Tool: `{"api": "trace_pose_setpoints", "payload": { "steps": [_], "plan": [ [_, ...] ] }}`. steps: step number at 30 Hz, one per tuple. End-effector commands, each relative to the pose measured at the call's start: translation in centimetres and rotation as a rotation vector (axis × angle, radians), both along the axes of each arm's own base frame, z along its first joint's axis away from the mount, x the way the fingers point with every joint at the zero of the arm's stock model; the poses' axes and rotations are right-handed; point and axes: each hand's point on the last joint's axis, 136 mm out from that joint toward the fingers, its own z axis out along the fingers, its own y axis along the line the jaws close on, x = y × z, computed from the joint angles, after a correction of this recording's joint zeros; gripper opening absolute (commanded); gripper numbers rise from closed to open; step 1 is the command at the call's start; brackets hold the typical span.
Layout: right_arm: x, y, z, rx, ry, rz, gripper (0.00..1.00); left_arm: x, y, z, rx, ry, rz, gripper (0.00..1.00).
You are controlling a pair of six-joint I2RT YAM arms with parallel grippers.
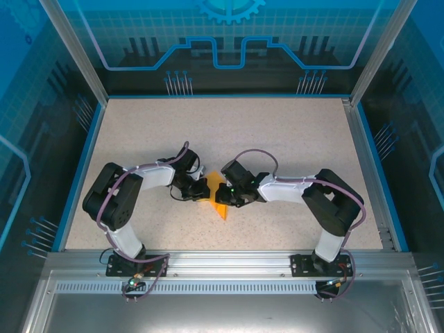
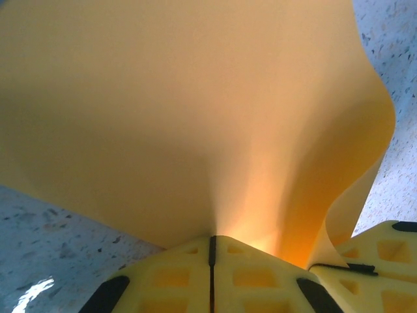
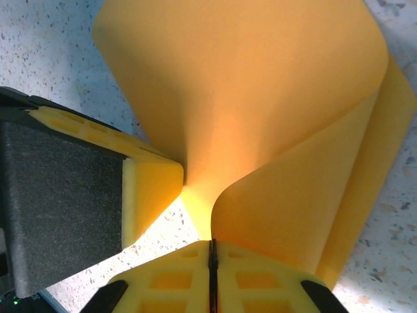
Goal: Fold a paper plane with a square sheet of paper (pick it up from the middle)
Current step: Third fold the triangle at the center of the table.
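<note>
Square sheet of paper [image 1: 219, 202], thin and orange-yellow, sits near the middle of the speckled table [image 1: 291, 139], caught between the left arm [image 1: 121, 198] and the right arm [image 1: 333, 198], whose wrists meet there almost nose to nose. The biggest risk, by judgement, is a tear or a skewed crease. Both arms grip the same small sheet close together, so if they pull apart or twist out of step, the paper between the grips would take all the strain. A lesser risk is a collision, since a finger of each gripper lies just beside the other gripper's. Smaller still, the sheet could slip free, because each grip appears to bite only a narrow strip of it. The left gripper [image 2: 211, 242] has its jaws pressed together on the paper, and the right gripper [image 3: 212, 246] is likewise closed on it, with no gap between the yellow fingers in either wrist view. The sheet is not flat. It fans out from each pinch in a smooth, unmarked sweep and bends over itself in a loose roll, so that a second layer shows behind the first on the right of the right wrist view. One corner points toward the arm bases in the top view. No sharp crease is visible, so the folding looks to be at an early stage. Whether the lower edge touches the table cannot be told.
</note>
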Motion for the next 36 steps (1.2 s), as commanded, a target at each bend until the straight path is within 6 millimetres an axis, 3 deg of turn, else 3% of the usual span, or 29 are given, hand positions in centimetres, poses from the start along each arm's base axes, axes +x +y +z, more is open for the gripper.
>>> {"api": "trace_pose_setpoints", "payload": {
  "steps": [1,36],
  "plan": [
    [-0.4,0.2,-0.4,-0.035,0.008,0.007,0.10,-0.8,0.6,-1.5,0.025,0.035,-0.010,0.07],
    [0.2,-0.2,-1.8,-0.126,0.012,-0.062,0.11,-1.7,0.5,-1.8,-0.003,0.052,-0.007,0.07]
  ]
}}
